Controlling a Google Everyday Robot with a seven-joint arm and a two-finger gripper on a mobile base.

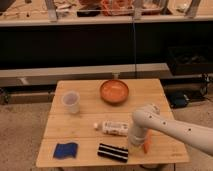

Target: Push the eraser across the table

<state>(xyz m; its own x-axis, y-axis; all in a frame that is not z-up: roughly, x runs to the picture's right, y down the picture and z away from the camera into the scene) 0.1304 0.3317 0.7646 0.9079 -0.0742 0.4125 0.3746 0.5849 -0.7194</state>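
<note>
eraser (112,152): black, flat at lower centre of tabletop (87,119), near front edge | hand (134,140): low over tabletop, just right of eraser, at right end of lying white bottle (113,128); open or closed: cannot tell | blue sponge (66,149): lower left | orange bowl (114,91): upper centre | cup (71,101): upper left

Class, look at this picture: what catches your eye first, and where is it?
The white robot arm reaches in from the right, its gripper low over the front right of the table, beside a lying white bottle. An orange bowl sits at the far middle, and the black eraser lies at the front edge.
</note>
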